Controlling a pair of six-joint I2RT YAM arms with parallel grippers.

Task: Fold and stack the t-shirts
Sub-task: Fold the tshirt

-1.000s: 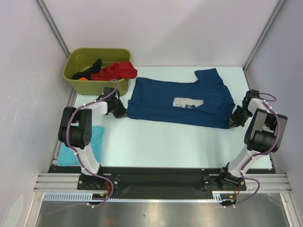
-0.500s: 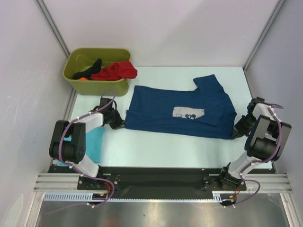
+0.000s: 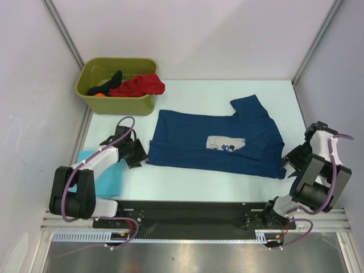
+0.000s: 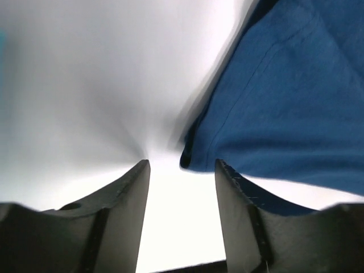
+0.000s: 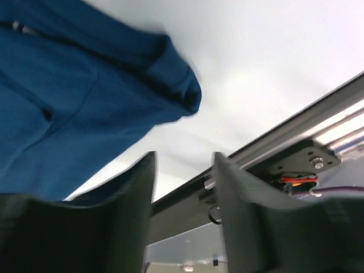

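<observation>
Navy t-shirt (image 3: pixel 219 139) is lying spread across the middle of the table (image 3: pixel 199 181), print (image 3: pixel 223 142) facing up and one sleeve (image 3: pixel 250 105) pointing to the far side. I am waiting at both its ends with nothing in either hand.

My left gripper (image 3: pixel 136 153) is sitting low just off the left edge. Its fingers (image 4: pixel 128 193) are parted with only bare table between them, and the cloth's corner is lying just past the tips. My right gripper (image 3: pixel 292 160) is likewise parted and empty, close to the near right corner, which is curling into a small rolled lump (image 5: pixel 179 94) beyond the tips.

I am judging the next step to be a pinch at each end to start a fold, and that is where I am expecting trouble. The rolled corner on the right is offering several layers at once, so I could be closing on too many or on only the outer one, and the fold would come out crooked. On the left the corner is thin and flat on the table, so my tips could be sliding over it or pushing it into a wrinkle. If one hand is catching and the other missing, the lift would be skewing the whole shirt.

My left arm is also reaching over the turquoise tee (image 3: pixel 108 179) at the near left, and a careless sweep could be dragging it. A red tee (image 3: pixel 139 85) and a black tee (image 3: pixel 115 77) are waiting in the bin (image 3: pixel 114 103).
</observation>
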